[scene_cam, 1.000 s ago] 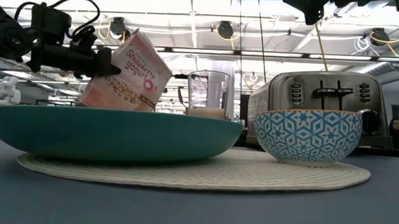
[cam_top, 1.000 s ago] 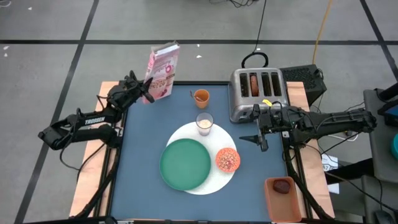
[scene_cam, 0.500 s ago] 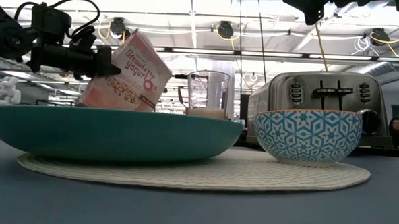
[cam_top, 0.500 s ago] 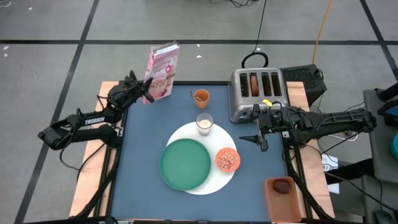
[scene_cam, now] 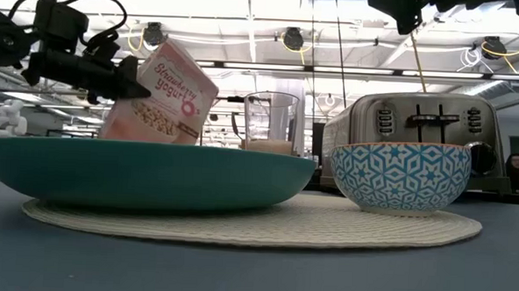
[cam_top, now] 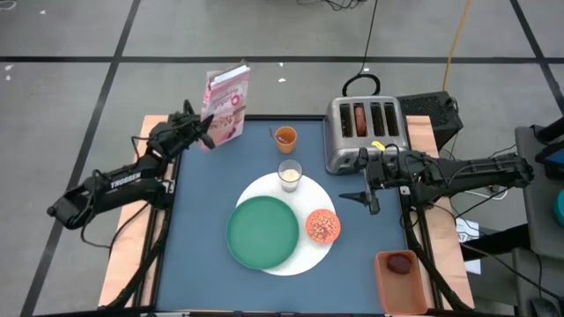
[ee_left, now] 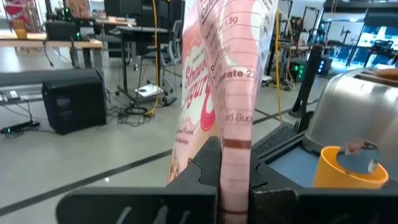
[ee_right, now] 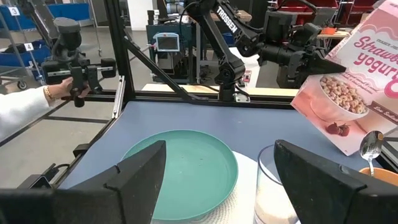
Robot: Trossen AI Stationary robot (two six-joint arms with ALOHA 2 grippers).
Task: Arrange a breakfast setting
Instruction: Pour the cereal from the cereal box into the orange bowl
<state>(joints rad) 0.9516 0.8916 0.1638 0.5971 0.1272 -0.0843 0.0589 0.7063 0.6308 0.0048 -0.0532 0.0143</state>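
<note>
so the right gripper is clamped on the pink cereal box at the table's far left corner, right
Not quite: the left gripper is shut on the pink cereal box at that far left corner, as the high view shows. The right gripper hangs open beside the silver toaster, holding nothing.

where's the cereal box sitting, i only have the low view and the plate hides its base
Observer: The pink cereal box is held off the table's far left corner, gripped by the left tool.
Operator: is the right tool holding anything
Observer: No, the right tool is open and empty, hanging right of the milk glass, in front of the toaster.
Operator: anything in the orange cup
Observer: A metal spoon stands in the orange cup.
</note>
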